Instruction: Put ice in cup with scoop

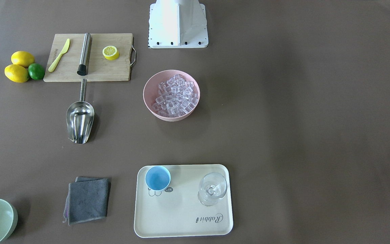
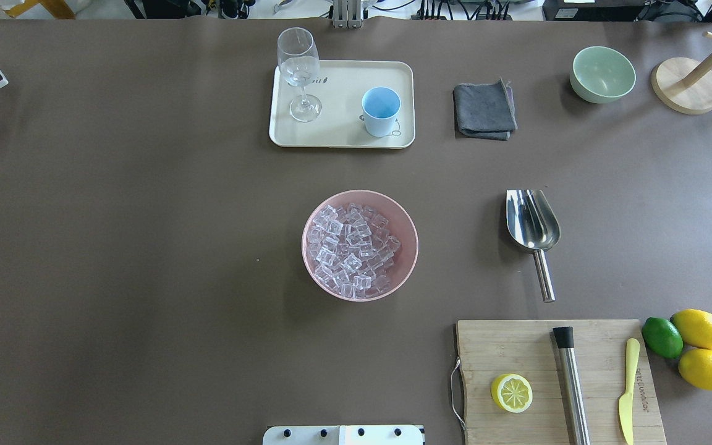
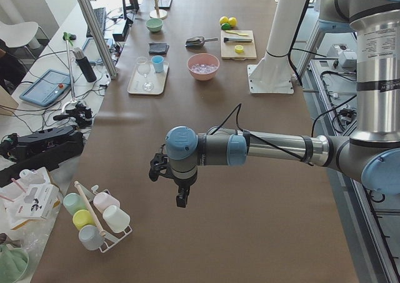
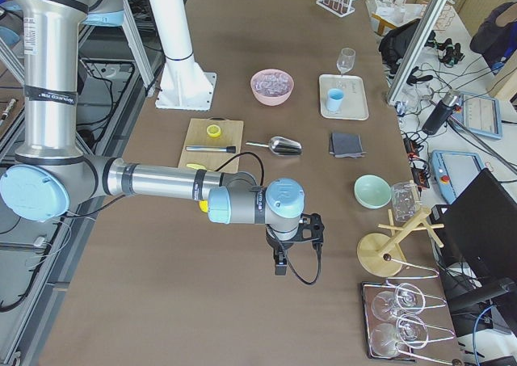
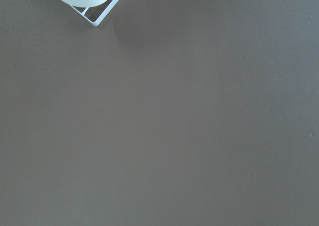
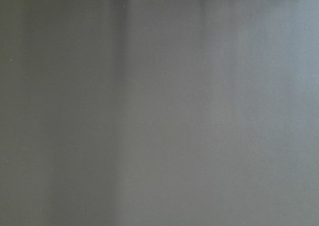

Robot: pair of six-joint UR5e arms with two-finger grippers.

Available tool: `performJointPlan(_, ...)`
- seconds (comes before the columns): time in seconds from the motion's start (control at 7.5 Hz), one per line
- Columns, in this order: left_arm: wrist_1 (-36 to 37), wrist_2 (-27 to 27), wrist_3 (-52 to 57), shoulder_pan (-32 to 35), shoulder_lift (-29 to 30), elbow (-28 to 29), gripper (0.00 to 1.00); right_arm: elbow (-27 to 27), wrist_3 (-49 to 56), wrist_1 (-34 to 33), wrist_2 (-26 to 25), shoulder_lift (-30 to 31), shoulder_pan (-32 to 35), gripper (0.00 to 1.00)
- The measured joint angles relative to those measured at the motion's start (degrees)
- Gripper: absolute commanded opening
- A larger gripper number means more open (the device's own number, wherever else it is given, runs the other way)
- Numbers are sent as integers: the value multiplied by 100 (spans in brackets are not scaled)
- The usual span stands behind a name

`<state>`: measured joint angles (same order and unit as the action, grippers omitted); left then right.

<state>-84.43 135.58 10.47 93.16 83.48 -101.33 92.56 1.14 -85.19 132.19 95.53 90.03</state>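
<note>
Brown table [image 2: 146, 247], overhead view. Clock refs are centred on the pink bowl [image 2: 406, 244], with 12 pointing away from the robot.

- Ice [image 2: 353, 250]: clear cubes heaped in the pink bowl at mid-table.
- Cup [image 2: 381, 111]: light blue and upright, on the cream tray [image 2: 343, 137] at 12. It stands at the tray's right end, at 3 of the wine glass [image 2: 298, 68], and the two are apart.
- Scoop [image 2: 532, 225]: at 3, lying on the table with its trough open side up. Mouth points to 12, handle to about 6. The handle tip is just short of the cutting board [image 2: 517, 346]; contact can't be called.
- Board at 4-5 carries a half lemon [image 2: 511, 392], a steel muddler [image 2: 571, 383] with a black end, and a yellow knife [image 2: 628, 395]. Two lemons [image 2: 702, 346] and a lime [image 2: 662, 337] are bunched just off its right edge.
- Grey cloth [image 2: 484, 110] at 1-2, pale-green bowl [image 2: 603, 74] further right.

Arms:
- Left gripper [image 3: 180, 202] shows only in the left side view. It hangs pointing down over bare table near the mug rack [image 3: 94, 223], well apart from all task items. Can't tell whether its fingers are apart or together.
- Right gripper [image 4: 279, 267] shows only in the right side view, pointing down over bare table toward the other end. Finger state can't be told either.
- Left wrist cam shows bare table plus a rack corner. Right wrist cam shows bare table only.
</note>
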Motion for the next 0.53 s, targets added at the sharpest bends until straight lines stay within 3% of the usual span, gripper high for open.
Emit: performJointPlan(0.53,65,5,14,219,-282,-202,99,-33,12,43,-4,13,-2,100)
